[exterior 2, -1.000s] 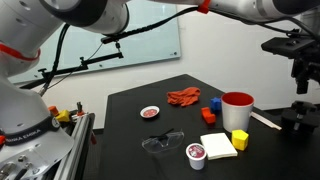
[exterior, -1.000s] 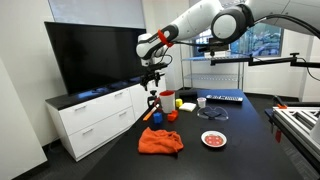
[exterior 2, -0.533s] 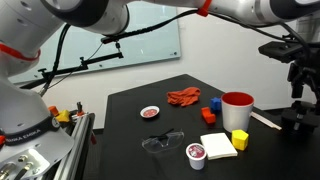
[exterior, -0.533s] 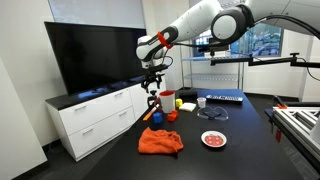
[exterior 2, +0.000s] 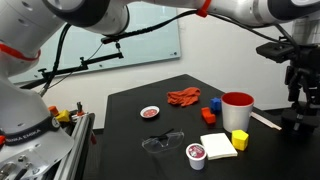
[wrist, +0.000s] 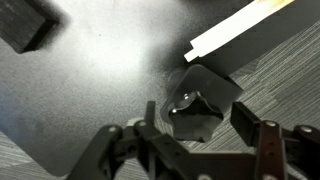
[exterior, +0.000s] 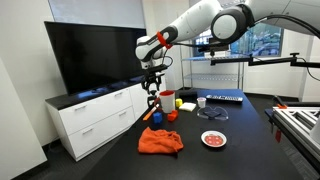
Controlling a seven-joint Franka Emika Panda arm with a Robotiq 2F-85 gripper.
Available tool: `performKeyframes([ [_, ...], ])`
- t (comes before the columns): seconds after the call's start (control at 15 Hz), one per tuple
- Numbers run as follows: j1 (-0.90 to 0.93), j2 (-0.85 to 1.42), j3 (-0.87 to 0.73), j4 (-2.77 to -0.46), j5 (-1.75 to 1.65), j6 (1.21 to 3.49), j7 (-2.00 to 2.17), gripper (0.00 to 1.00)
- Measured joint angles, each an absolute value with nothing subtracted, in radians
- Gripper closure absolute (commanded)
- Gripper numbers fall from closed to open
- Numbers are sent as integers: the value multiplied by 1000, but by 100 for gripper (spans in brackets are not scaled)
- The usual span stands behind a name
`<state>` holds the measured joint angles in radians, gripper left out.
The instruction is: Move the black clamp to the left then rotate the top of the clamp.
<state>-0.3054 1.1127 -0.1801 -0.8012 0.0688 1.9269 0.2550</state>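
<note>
The tool (wrist: 198, 122) hangs released over the black clamp (wrist: 196, 103) at the worktop (wrist: 90, 90) edge, jaws straddling its top; an off-centre squeeze could topple it off the edge.

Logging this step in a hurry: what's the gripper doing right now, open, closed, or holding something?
Gripper: open, fingers on either side of the top of the black clamp, not gripping it yet.
</note>
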Motion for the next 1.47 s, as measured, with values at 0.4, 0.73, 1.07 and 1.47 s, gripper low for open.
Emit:
performKeyframes([
  [0.4, -305, 1112, -181, -801, 69, 1924, 261, 72],
  [0.73, -307, 1112, -180, -801, 69, 1924, 220, 72],
  [1.07, -324, 1112, -164, -799, 69, 1921, 68, 72],
  [1.47, -351, 1111, -137, -793, 69, 1903, -161, 72],
])
